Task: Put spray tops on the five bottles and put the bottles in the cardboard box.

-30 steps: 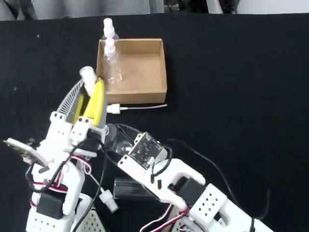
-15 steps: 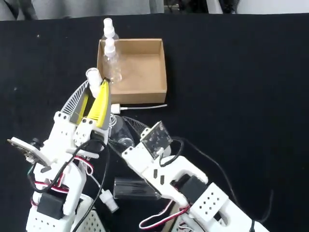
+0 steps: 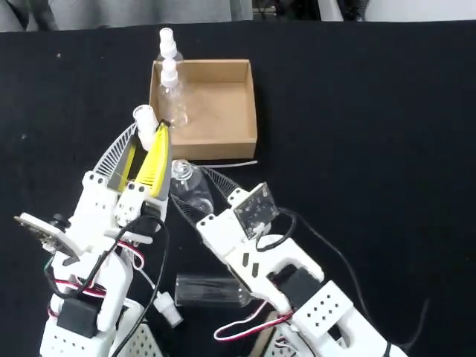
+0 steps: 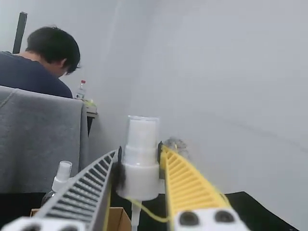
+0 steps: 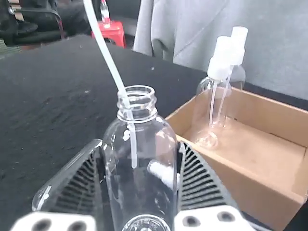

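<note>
Black tabletop (image 3: 372, 111), with a cardboard box (image 3: 216, 147) toward its far side. Just beside one near corner of the box, the left gripper (image 3: 149, 129) pinches a white spray top (image 3: 143, 116) between its fingers. A little farther from the box, the right gripper (image 3: 193, 187) clasps an upright clear bottle (image 5: 139, 163), and a thin tube (image 5: 108, 57) dips into the bottle's open neck. One capped bottle (image 3: 172, 93) stands inside the box. Another capped bottle (image 3: 168, 46) stands in the box too.

We saw the right tool (image 5: 138, 147) closed around an upright clear bottle (image 5: 139, 159), with a thin white tube (image 5: 108, 53) entering its open neck. Behind it stood the cardboard box (image 5: 240, 185), with two capped bottles (image 5: 214, 108) at its far wall.
</note>
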